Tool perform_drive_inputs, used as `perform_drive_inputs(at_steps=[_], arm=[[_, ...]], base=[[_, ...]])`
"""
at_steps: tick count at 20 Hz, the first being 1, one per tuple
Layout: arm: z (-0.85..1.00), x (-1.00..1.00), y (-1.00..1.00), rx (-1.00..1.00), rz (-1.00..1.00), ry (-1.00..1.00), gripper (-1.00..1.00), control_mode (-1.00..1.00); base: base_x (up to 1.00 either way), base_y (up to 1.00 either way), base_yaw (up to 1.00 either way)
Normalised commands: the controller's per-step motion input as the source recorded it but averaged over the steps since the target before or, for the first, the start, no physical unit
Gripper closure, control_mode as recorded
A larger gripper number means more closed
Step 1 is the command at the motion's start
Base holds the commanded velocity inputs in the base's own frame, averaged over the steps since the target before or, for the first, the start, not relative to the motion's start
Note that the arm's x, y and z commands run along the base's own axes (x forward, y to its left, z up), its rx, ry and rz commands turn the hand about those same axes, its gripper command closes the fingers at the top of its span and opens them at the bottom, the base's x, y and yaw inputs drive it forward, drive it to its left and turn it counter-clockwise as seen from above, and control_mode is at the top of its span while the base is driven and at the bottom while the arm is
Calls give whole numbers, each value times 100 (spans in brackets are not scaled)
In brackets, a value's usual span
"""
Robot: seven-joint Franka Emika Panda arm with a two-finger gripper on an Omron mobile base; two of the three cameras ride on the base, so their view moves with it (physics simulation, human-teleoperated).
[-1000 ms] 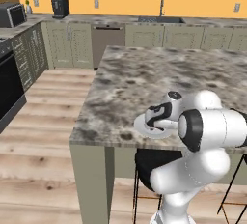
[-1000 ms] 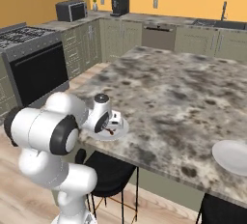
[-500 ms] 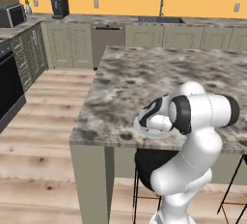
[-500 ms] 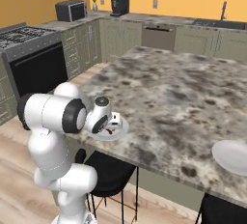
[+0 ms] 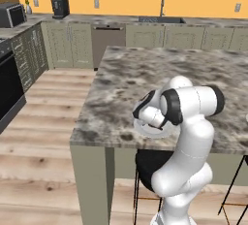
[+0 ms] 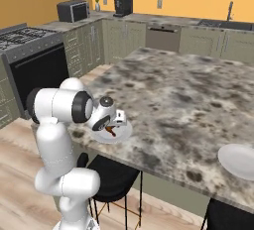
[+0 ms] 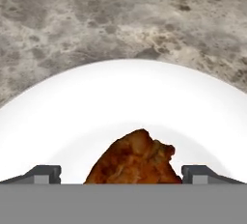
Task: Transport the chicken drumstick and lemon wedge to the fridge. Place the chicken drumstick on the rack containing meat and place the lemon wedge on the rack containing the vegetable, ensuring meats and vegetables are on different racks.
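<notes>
The chicken drumstick [image 7: 132, 160], brown and roasted, lies on a white plate [image 7: 120, 92] near the front edge of the marble island. My gripper [image 7: 123, 174] is open, tilted down over the plate, with its two fingertips [image 7: 44, 173] on either side of the drumstick and not touching it. From the right base view the drumstick [image 6: 112, 131] peeks out as a reddish bit under the gripper [image 6: 110, 126], on the plate [image 6: 123, 133]. The left base view has my hand covering most of the plate [image 5: 143, 131]. The lemon wedge and the fridge are out of view.
A second white plate [image 6: 241, 159] sits at the island's right end. Black stools [image 6: 113, 172] stand under the counter edge beside my base. The stove [image 6: 34, 50] is to the left, and cabinets with a sink [image 5: 162, 19] line the back wall.
The arm has folded its elbow up and brought the hand a little higher over the plate. The jaws have stayed open, and the drumstick has not moved.
</notes>
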Motion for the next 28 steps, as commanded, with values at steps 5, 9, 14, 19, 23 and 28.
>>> perform_drive_inputs(at_steps=[5,9,14,19,23,28], arm=[[-45,-33,0,0,-2,18,-100,-100],[4,-36,-6,0,-13,1,-100,-100],[-37,4,11,6,-2,9,100,-100],[-68,-15,5,15,0,18,100,-100],[-41,-23,38,1,0,6,100,-100],[35,-68,34,0,-3,-7,100,-100]], base=[[0,0,0],[0,0,0],[0,0,0],[0,0,0],[0,0,0],[0,0,0]])
